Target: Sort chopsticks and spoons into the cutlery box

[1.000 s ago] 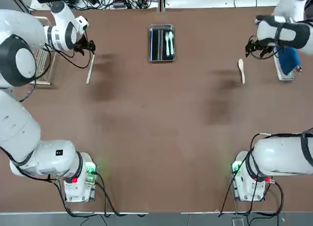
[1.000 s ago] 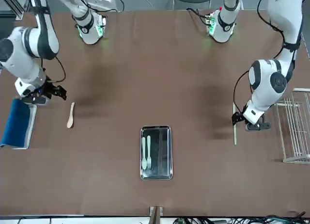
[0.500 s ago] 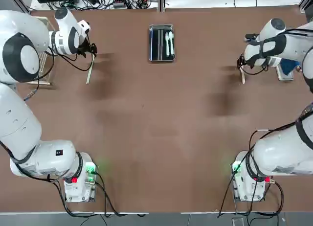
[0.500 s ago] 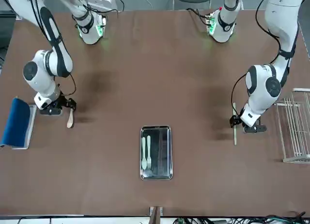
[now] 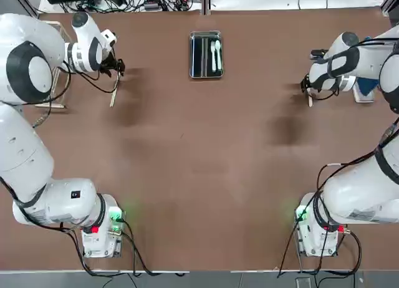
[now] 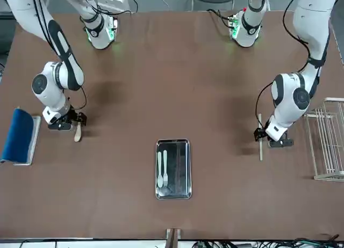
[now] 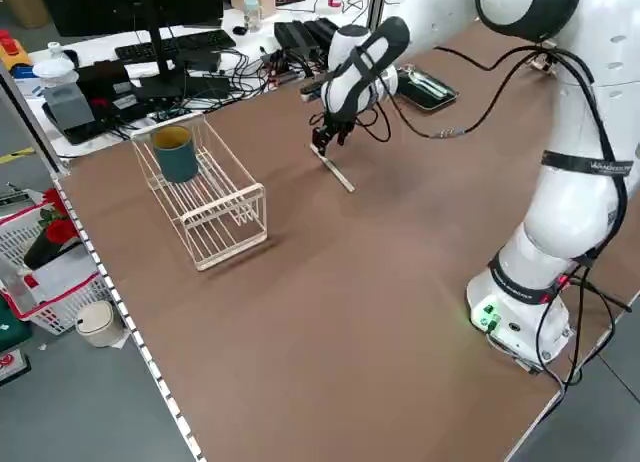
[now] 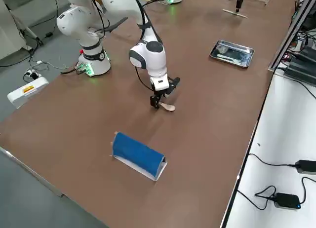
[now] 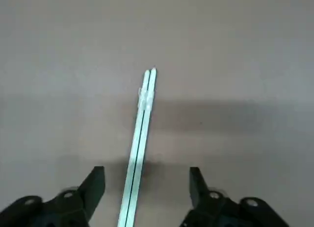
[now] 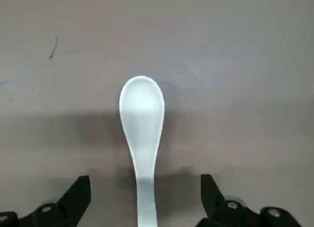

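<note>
The pale chopsticks (image 5: 114, 91) lie side by side on the table at the far left; the left wrist view shows the chopsticks (image 9: 141, 133) running between my open left gripper (image 9: 146, 180), which straddles their near end without touching. At the far right a white spoon (image 10: 142, 114) lies bowl away from my open right gripper (image 10: 145, 187), whose fingers stand on either side of its handle. In the front view that spoon (image 6: 78, 133) pokes out below the gripper. The metal cutlery box (image 5: 206, 33) sits at the far middle and holds a white spoon (image 5: 216, 54) and a white fork.
A white wire rack (image 6: 326, 146) with a teal cup (image 7: 177, 152) stands beyond the left gripper at the table's left edge. A blue-topped pad (image 6: 19, 135) lies at the right edge, just past the right gripper. Cables and desks line the far side.
My right gripper has swung from beside the blue pad to the spoon and come down over its handle. My left gripper has shifted slightly and settled lower over the chopsticks.
</note>
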